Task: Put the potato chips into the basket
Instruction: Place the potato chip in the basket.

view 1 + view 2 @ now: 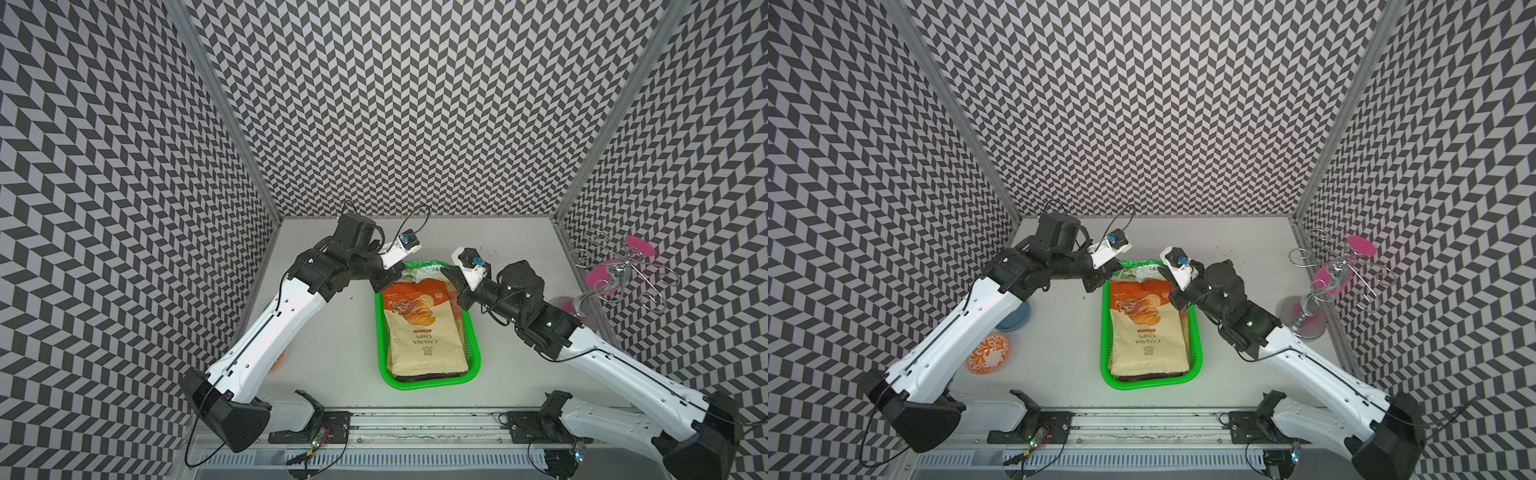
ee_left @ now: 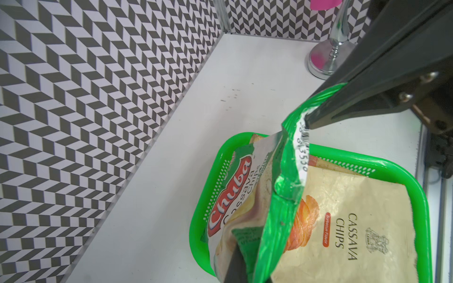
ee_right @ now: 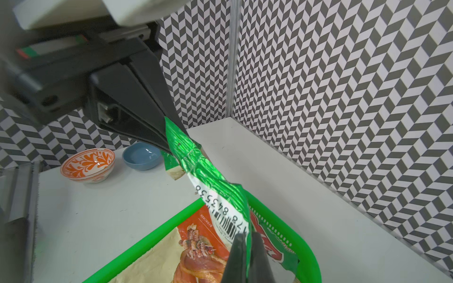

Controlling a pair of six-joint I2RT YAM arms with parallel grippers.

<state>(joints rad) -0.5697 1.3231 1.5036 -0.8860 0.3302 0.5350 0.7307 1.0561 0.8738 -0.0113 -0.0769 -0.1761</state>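
Observation:
A bright green basket [image 1: 428,384] [image 1: 1150,383] lies mid-table, holding a stack of potato chips bags with a tan "CASSAVA CHIPS" bag [image 1: 424,336] [image 1: 1148,336] on top. Over the basket's far end hangs a green-white "Chuba" bag [image 1: 424,270] [image 2: 230,196] [image 3: 215,196], stretched between both grippers. My left gripper [image 1: 399,276] [image 2: 247,269] is shut on one edge of it. My right gripper [image 1: 446,274] [image 3: 248,259] is shut on the opposite edge, by the barcode. The bags under the tan one are mostly hidden.
An orange patterned bowl [image 1: 987,353] [image 3: 88,164] and a blue bowl [image 1: 1017,318] [image 3: 142,155] sit at the left, partly under the left arm. A chrome wire stand with pink discs [image 1: 1329,282] [image 1: 615,274] stands at the right wall. Patterned walls close three sides.

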